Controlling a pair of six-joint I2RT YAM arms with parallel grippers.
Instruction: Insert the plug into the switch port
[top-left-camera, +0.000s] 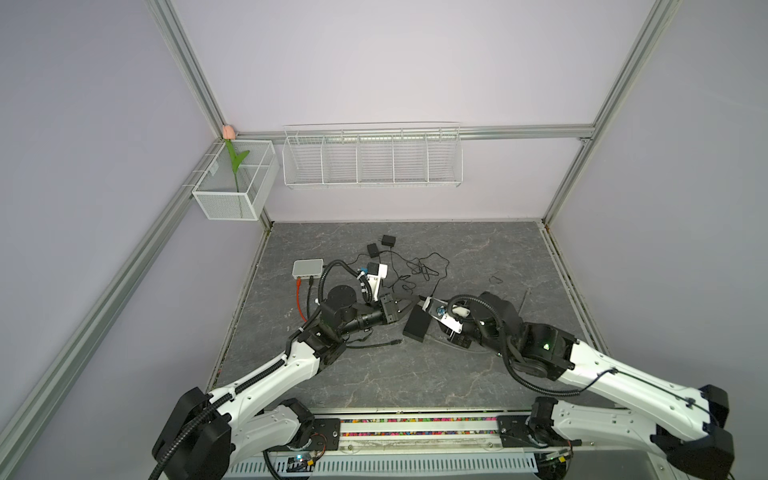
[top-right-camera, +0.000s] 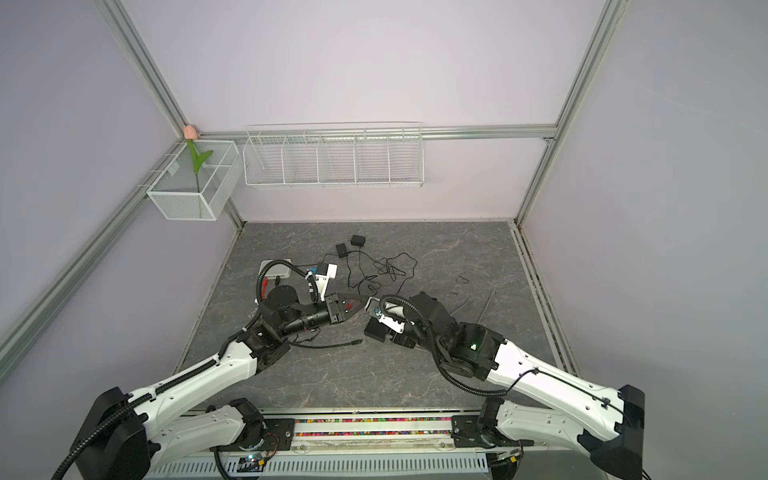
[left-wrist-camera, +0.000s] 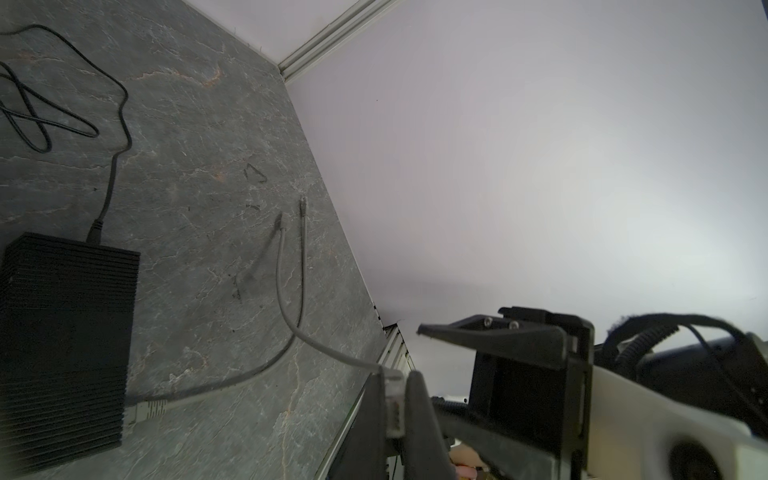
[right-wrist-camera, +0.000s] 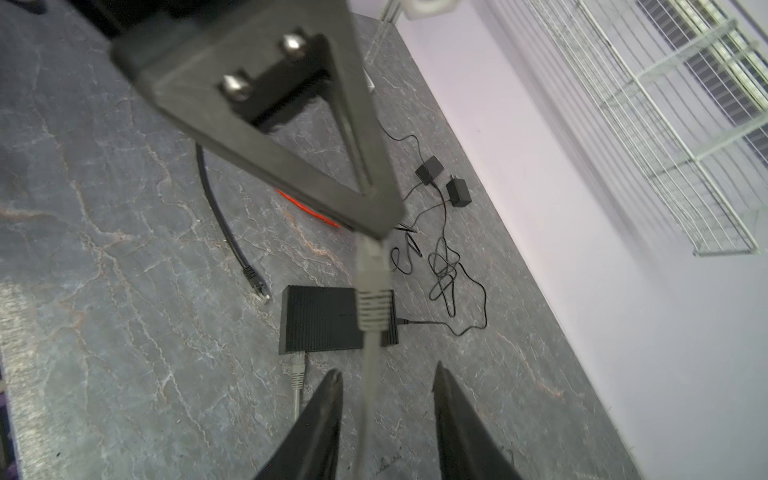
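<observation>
**Bimanual cell, plug held between the two arms.** The grey marbled table (top-left-camera: 415, 374) fills the lower half of both top views. On the back wall hangs a white wire rack (top-left-camera: 372, 160) with five compartments. A white mesh basket (top-left-camera: 232, 187) at the left corner holds an artificial tulip (top-left-camera: 237, 162).

Both arms reach inward and meet near mid-table. There a black switch (top-left-camera: 417, 324) lies flat just beneath and beside the two claws. One grey cable end (right-wrist-camera: 297, 365) sits in a port on its near edge. A thin black power lead (right-wrist-camera: 449, 270) runs from its other side to a loose tangle. A white box (top-left-camera: 307, 268) rests far left with an orange cable (top-left-camera: 300, 299) leading to it, and two black adapters (top-left-camera: 387, 240) lie behind it. A black cable (right-wrist-camera: 224, 216) lies loose on the table, its connector unplugged.

The left claw (left-wrist-camera: 392, 386) is closed on the plug (left-wrist-camera: 394, 399), a clear connector with a grey boot. It is held above the table, clear of the switch and in no port. The right claw (right-wrist-camera: 384, 382) stands open. Its fingers (right-wrist-camera: 328, 399) flank the plug's grey cord (right-wrist-camera: 368, 395), which passes between them without visible contact.
</observation>
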